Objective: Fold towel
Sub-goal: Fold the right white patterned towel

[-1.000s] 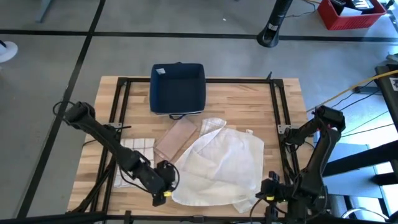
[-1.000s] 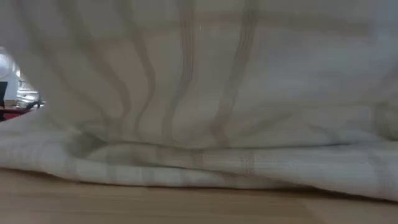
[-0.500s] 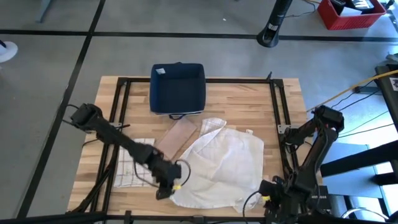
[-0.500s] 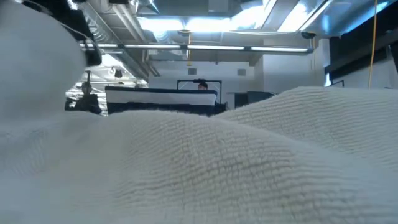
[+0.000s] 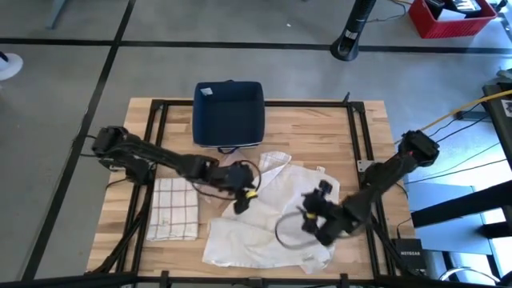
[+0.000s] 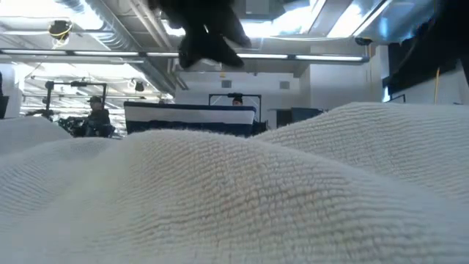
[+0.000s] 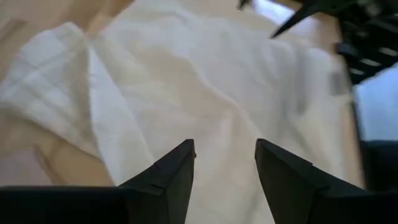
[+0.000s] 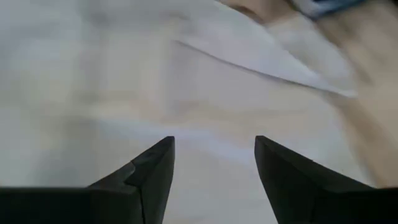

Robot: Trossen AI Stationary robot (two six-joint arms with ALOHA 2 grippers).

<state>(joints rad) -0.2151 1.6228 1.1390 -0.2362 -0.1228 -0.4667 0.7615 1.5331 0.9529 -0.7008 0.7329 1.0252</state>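
Observation:
The white towel (image 5: 276, 216) lies crumpled and spread on the wooden table (image 5: 360, 136), right of its middle, resting on its underside; it fills the foreground of the low view (image 6: 256, 191). My left gripper (image 5: 244, 200) hovers open above the towel's left part (image 7: 205, 81), nothing between its fingers (image 7: 224, 146). My right gripper (image 5: 314, 218) hovers open above the towel's right part (image 8: 124, 81), its fingers (image 8: 214, 140) also empty.
A folded checked cloth (image 5: 173, 210) lies at the table's left. A tan cloth (image 5: 214, 192) lies between it and the towel, partly under my left arm. A navy bin (image 5: 229, 114) stands at the far edge. A black frame (image 5: 160, 108) borders the table.
Both grippers have opened and let go of the towel at the table's near edge. The left one has swung right and far, the right one left and far, to above the towel's middle. The towel's near part, held up before the low camera, has fallen onto the table.

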